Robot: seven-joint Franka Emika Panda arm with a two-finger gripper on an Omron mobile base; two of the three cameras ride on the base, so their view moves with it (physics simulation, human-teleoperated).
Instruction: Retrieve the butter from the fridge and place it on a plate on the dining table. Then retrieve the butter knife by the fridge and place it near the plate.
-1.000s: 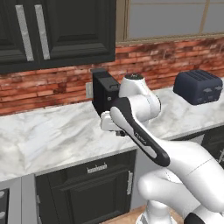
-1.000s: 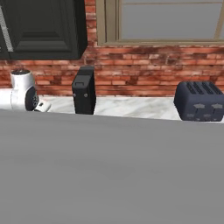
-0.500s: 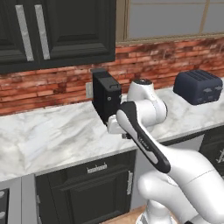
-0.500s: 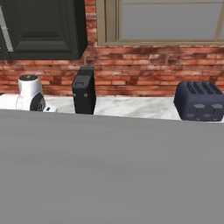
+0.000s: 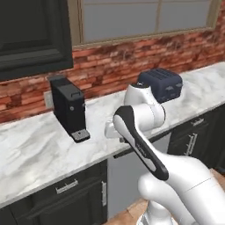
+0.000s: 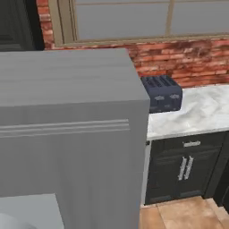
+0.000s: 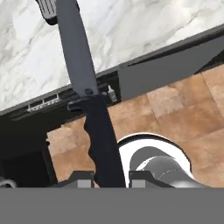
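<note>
Butter knife (image 7: 89, 105) is seen in the hand view clamped between the jaws, its dark handle gripped low between the two finger tips (image 7: 81, 179) and its grey blade running up and away from them, slightly tilted to the left. The jaws are drawn in narrow on the handle, one tip pressed to each side of it. Beneath the held knife, brown tiled floor (image 7: 175, 109) is shown, and beyond that the dark cabinet fronts (image 7: 175, 65) under the marble tabletop (image 7: 131, 30), over whose edge the blade tip reaches.

In the left base view the white arm (image 5: 145, 127) is folded above the tabletop's front edge, with the hand itself hidden behind the arm. Farther back on the tabletop (image 5: 30, 154) a black coffee machine (image 5: 68, 107) stands to the left and a dark toaster (image 5: 160, 83) to the right, both against the brick wall (image 5: 110, 66) under a window (image 5: 145, 17). In the right base view a grey steel fridge (image 6: 67, 134) is seen close by, with the toaster just beyond its right edge.
</note>
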